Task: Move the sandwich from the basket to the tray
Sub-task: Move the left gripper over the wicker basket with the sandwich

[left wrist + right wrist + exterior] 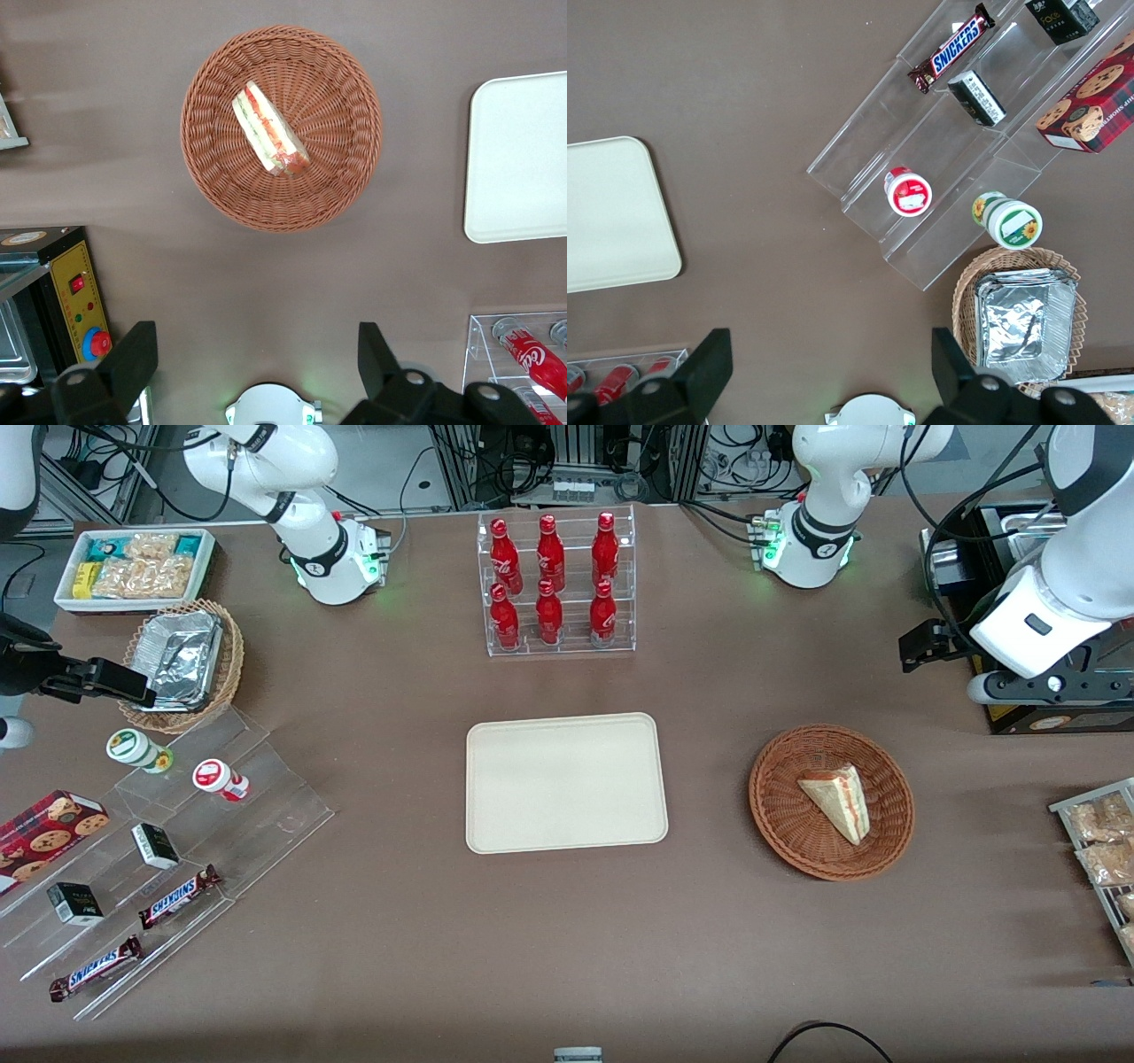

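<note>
While sandwich (837, 799) sits in basket (780, 815), pincer (252, 372) open above table.

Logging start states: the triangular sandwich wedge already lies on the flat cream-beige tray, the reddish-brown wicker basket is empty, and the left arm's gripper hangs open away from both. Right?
Not quite. The triangular sandwich wedge lies in the round reddish-brown wicker basket, not on the flat cream-beige tray, which is bare; the front view shows this. The gripper does hang open, apart from both.
</note>
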{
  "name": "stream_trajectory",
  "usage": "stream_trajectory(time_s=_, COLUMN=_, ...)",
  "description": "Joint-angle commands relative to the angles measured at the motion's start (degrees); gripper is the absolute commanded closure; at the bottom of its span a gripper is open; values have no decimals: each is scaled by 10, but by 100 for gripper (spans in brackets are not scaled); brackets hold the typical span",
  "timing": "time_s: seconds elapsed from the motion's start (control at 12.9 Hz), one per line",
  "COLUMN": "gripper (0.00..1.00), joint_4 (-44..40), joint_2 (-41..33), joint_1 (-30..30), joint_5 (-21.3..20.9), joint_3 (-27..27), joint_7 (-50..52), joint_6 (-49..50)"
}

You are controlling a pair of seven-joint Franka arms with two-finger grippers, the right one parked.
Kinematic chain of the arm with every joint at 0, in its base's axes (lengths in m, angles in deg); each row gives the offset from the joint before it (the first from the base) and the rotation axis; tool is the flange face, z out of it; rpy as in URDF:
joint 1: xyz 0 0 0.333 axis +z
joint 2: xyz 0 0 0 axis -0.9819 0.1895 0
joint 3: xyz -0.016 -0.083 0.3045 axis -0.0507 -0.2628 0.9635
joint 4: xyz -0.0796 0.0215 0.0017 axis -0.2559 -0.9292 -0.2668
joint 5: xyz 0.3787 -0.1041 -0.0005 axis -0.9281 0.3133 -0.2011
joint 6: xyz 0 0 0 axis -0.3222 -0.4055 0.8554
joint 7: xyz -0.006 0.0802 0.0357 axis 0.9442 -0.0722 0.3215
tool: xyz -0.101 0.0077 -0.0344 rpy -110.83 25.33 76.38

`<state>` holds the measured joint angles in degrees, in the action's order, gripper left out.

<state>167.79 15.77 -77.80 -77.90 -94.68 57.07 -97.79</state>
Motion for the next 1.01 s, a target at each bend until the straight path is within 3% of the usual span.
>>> stream_trajectory(time_s=0.0, gripper=0, joint_4=1, joint_2=-10, joint_1=7, joint_5=-2, joint_3=-5, joint_7=-9, joint_6=-3)
stream_trajectory(time_s=0.93, gripper=0, joint_4=120, joint_2=31, joint_1=7, joint_5=-2, joint_3=-4, joint_7=-5, joint_6=-145)
